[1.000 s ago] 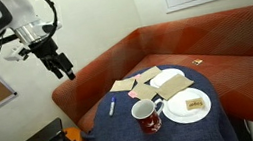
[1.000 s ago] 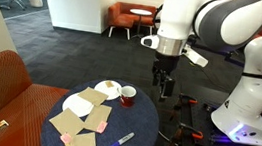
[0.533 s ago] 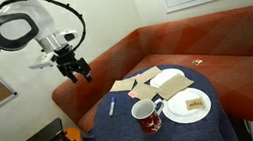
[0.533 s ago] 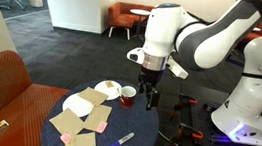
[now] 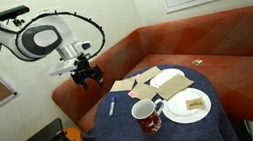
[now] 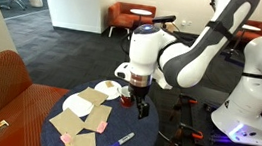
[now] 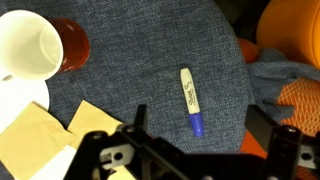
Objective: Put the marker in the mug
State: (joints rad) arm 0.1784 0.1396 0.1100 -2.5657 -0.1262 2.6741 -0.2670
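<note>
The marker [image 7: 188,97], white with a blue cap, lies flat on the blue tablecloth; it also shows in both exterior views [image 5: 112,106] [image 6: 123,141]. The dark red mug [image 5: 148,113] with a white inside stands upright near the table's edge and also shows in an exterior view [image 6: 127,95] and in the wrist view [image 7: 40,45]. My gripper [image 7: 198,118] is open and empty, hanging above the table with the marker between its fingers' line of sight. It also shows in both exterior views [image 5: 91,78] [image 6: 142,110].
A white plate [image 5: 174,115] with a small packet stands beside the mug. Tan paper pieces [image 5: 158,79] [image 7: 70,135] lie across the round blue-clothed table [image 5: 125,126]. An orange sofa [image 5: 225,56] wraps behind the table. A white robot base [image 6: 248,108] stands nearby.
The arm has swung in from beside the table and lowered, so the gripper now hangs over the table's edge near the marker. The marker and mug have not moved.
</note>
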